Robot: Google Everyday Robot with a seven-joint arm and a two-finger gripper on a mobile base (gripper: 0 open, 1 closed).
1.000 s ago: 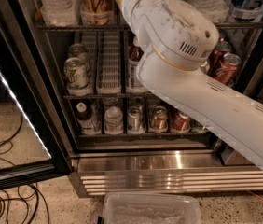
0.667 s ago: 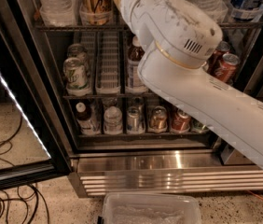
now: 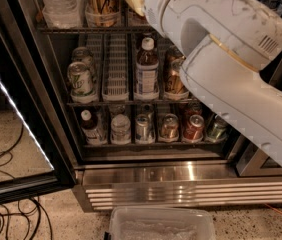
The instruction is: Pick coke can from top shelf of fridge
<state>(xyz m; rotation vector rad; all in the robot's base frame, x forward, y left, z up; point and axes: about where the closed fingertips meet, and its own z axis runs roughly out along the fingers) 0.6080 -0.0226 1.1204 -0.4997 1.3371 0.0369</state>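
Camera view: the tall stainless-steel drinks fridge (image 3: 181, 176) stands with its glass door (image 3: 11, 109) swung open to the left. The bulky white robot arm (image 3: 231, 59) crosses from lower right up to the dark wire top shelf (image 3: 81, 30), covering that shelf's right part. The gripper lies past the arm's upper end, out of sight, so its state cannot be told. The red coke can cannot be made out on the top shelf. At the shelf's left stand a clear plastic bottle (image 3: 61, 4) and a gold-brown can (image 3: 102, 1). A reddish can (image 3: 193, 127) sits on the lowest rack. A clear plastic bin (image 3: 161, 224) lies on the floor before the base grille.
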